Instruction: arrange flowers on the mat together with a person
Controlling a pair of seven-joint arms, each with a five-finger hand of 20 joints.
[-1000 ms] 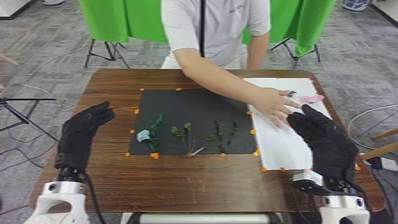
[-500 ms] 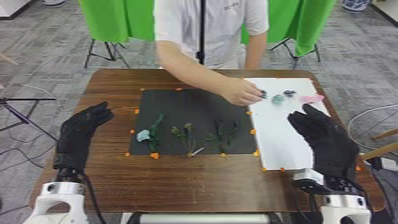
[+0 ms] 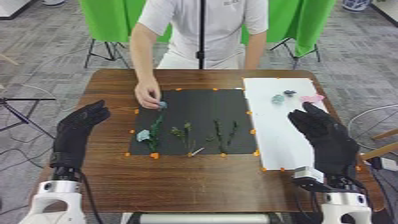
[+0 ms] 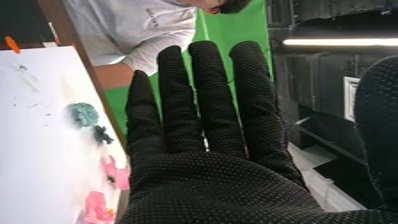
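Observation:
In the head view, my left hand (image 3: 82, 125) is open over the table's left side, beside the black mat (image 3: 200, 107). My right hand (image 3: 322, 132) is open above the right part of the white sheet (image 3: 275, 130). A person's hand holds a blue flower (image 3: 161, 105) at the mat's upper left, at the top of a green stem (image 3: 157, 122). A pale blue flower (image 3: 143, 135) and several green stems lie lower on the mat. In the right wrist view, my right hand (image 4: 213, 185) has straight fingers; teal (image 4: 84, 114), dark (image 4: 102, 134) and pink (image 4: 116, 172) flowers lie on the sheet.
The brown table (image 3: 178, 185) extends in front of the mat. Orange pieces (image 3: 155, 155) mark the edges of mat and sheet. The person stands at the far side, with an arm reaching over the table's far left part.
The person's hand has moved from the white sheet across to the mat's upper left with the blue flower. My left hand has shifted slightly; my right hand has stayed in place.

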